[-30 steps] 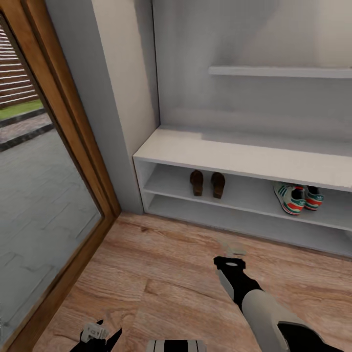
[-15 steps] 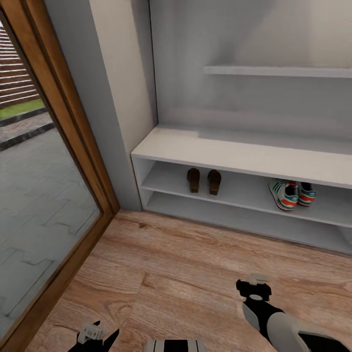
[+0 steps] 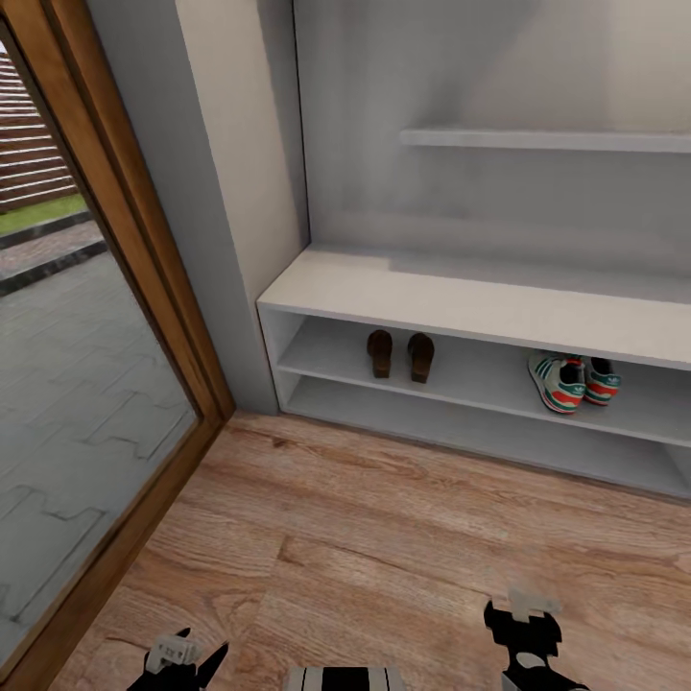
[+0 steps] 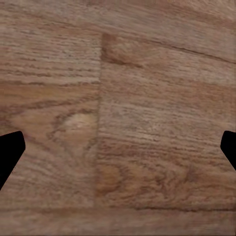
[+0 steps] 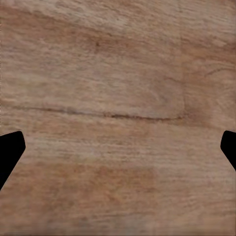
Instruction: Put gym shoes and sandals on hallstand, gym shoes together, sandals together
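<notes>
Low above the corridor floor (image 3: 365,537), right end effector (image 3: 523,624) has drawn back — both end effectors spread, empty.

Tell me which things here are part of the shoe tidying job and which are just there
Part of the job:
gym shoes, paired on the upper open shelf
sandals, paired on that shelf
hallstand
corridor floor

Just there:
glass door
floating shelf

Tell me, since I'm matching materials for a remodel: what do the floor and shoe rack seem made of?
The corridor floor looks like matte wood-grain plank, with knots and seams visible. The hallstand looks like smooth white painted or laminated board; which one, the render leaves open.
</notes>
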Robot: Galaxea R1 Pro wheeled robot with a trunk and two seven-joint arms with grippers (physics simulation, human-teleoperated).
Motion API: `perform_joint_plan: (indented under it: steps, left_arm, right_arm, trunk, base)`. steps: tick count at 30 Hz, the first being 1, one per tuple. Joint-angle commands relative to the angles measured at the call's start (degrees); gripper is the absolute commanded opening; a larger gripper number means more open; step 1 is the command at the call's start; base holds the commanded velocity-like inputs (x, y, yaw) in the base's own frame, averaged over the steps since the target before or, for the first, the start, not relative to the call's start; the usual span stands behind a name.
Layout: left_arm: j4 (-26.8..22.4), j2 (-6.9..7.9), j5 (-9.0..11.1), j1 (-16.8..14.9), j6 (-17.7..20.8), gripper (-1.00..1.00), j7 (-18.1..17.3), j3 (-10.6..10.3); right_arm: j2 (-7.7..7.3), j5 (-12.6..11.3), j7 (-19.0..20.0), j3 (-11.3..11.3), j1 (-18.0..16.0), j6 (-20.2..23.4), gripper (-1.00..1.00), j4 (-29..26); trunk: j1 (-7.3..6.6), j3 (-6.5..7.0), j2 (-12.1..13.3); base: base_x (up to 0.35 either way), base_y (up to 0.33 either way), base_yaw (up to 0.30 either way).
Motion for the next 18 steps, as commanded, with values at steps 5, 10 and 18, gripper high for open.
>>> perform_joint_plan:
  steps: [5,10,18]
  left_arm:
    - [-0.20,0.26,-0.63,0.05,-0.50,1.00,-0.35,3.03]
    - [-0.17,0.40,-0.71,0.08,-0.53,1.00,-0.39,4.30]
    - [-0.10,0.44,-0.76,0.09,-0.55,1.00,-0.40,4.66]
  right_arm:
    - [0.04,1.56,-0.16,-0.53,0.99,-2.36,1.00,0.11]
    - [0.01,1.75,-0.16,-0.55,1.30,-3.08,1.00,0.15]
    - [-0.06,1.74,-0.16,-0.55,1.76,-3.28,1.00,0.10]
  trunk:
    - [-0.01,-0.04,-0.02]
    - [-0.01,-0.04,-0.02]
    - [-0.01,0.06,-0.02]
  base:
    - [0.000,0.000,0.000]
    - [0.000,0.000,-0.019]
    - [0.000,0.000,-0.171]
